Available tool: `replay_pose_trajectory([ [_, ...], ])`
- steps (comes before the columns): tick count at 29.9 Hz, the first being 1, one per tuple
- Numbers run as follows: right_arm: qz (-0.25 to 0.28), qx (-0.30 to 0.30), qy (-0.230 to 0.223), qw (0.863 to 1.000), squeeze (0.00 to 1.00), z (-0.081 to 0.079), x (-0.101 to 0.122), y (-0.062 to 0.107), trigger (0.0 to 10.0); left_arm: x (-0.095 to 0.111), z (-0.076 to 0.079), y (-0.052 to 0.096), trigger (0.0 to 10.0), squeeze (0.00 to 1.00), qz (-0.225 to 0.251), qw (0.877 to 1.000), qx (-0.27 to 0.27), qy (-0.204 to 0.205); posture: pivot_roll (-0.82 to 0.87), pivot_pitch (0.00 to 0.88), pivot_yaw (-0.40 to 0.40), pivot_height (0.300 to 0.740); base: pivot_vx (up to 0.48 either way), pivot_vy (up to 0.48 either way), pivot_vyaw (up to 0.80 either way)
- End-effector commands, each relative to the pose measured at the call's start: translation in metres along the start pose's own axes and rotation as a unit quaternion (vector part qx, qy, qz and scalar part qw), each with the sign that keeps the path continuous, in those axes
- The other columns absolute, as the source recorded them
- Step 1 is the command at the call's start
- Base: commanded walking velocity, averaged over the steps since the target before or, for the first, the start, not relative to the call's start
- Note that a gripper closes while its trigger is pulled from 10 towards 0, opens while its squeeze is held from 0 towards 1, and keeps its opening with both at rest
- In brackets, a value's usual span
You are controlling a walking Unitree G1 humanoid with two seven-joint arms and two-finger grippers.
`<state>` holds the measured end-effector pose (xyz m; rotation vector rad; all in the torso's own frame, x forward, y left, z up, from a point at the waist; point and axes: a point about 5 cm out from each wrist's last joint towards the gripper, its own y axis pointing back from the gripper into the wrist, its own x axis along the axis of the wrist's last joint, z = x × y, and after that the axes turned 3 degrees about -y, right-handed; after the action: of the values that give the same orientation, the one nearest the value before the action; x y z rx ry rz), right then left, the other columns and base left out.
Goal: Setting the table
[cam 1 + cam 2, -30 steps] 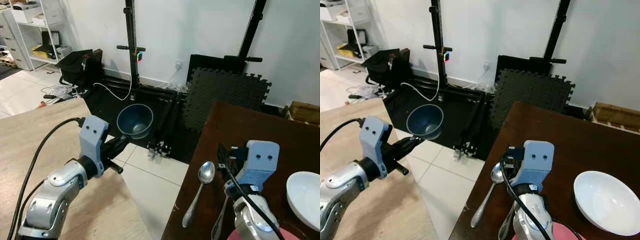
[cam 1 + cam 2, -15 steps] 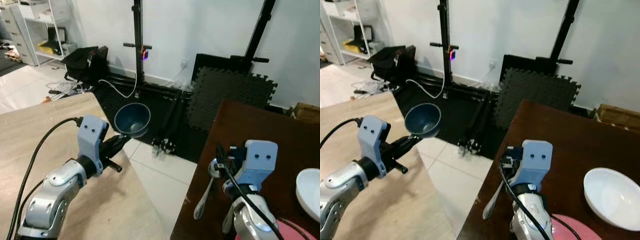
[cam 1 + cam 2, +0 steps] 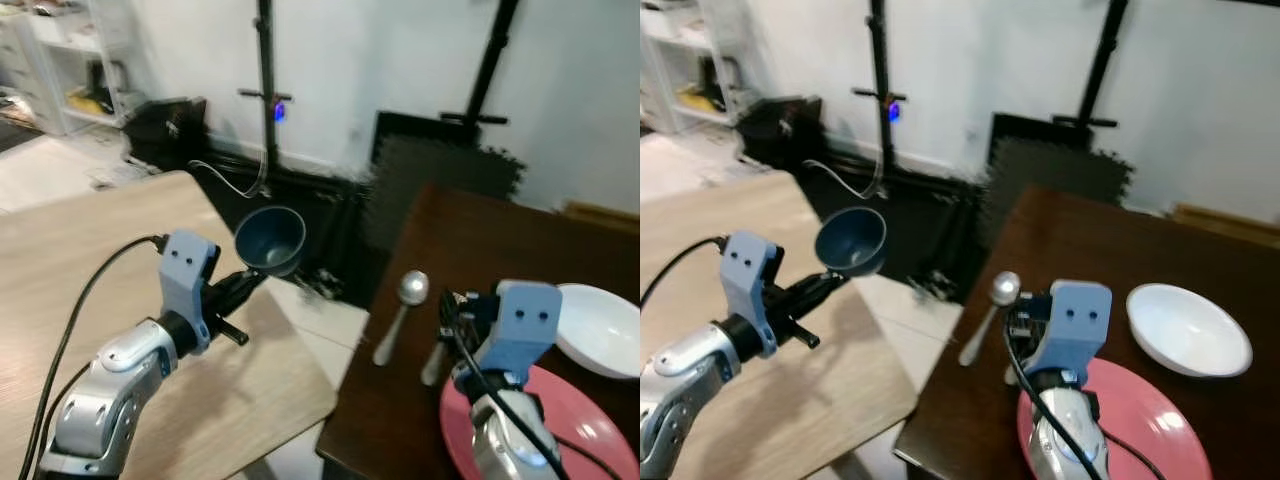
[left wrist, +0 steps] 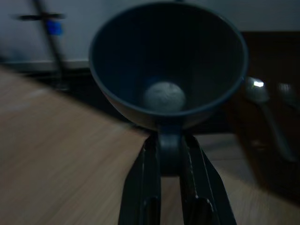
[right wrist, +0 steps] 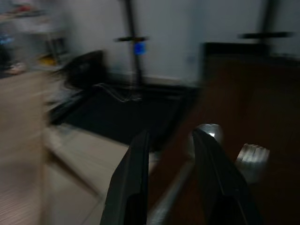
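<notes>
My left gripper (image 3: 250,278) is shut on the handle of a dark blue cup (image 3: 270,240), held tilted in the air over the gap between a light wood table (image 3: 90,260) and a dark brown table (image 3: 470,240). The wrist view shows the blue cup (image 4: 168,61) pinched between the black fingers (image 4: 145,173). My right gripper (image 5: 171,136) is open and holds nothing, hovering over the dark table's near left part. Just ahead of it lie a metal spoon (image 3: 400,300) and a fork (image 5: 253,161). A pink plate (image 3: 570,420) and a white bowl (image 3: 600,325) sit beside my right arm.
Black stands (image 3: 268,90), a dark foam mat (image 3: 440,165) and cables lie on the floor beyond the tables. White shelving (image 3: 60,60) stands at the far left. A strip of tiled floor (image 3: 320,320) separates the two tables.
The camera has shifted, so the dark table, pink plate and white bowl show more fully. The left gripper still holds the blue cup; the right stays open over the cutlery.
</notes>
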<state>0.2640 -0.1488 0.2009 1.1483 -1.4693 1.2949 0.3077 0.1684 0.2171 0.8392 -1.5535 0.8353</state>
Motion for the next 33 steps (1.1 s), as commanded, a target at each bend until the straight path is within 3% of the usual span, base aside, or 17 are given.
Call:
replay_pose_trajectory([
  [1, 0.003, -0.004, 0.0, 1.0, 0.0, 0.0014, 0.0011, 0.0009, 10.0, -0.0008, -0.0002, -0.0018, 10.0, 0.0, -0.008, 1.0, 0.001, 0.001, 0.02, 0.079, 0.048, 0.74, 0.0, 0.465, 0.0],
  [6, 0.003, -0.004, 0.0, 1.0, 0.0, 0.0014, 0.0012, 0.0009, 10.0, -0.0002, -0.0004, -0.0019, 10.0, 0.0, -0.008, 1.0, 0.001, -0.012, 0.02, 0.079, 0.05, 0.74, 0.0, 0.475, 0.0],
  [33, 0.009, -0.002, -0.004, 1.0, 0.0, 0.0009, 0.0019, 0.0, 10.0, 0.0003, 0.0034, -0.0078, 10.0, 0.0, -0.008, 1.0, -0.009, -0.027, 0.02, 0.067, 0.051, 0.74, 0.0, 0.0, 0.0],
])
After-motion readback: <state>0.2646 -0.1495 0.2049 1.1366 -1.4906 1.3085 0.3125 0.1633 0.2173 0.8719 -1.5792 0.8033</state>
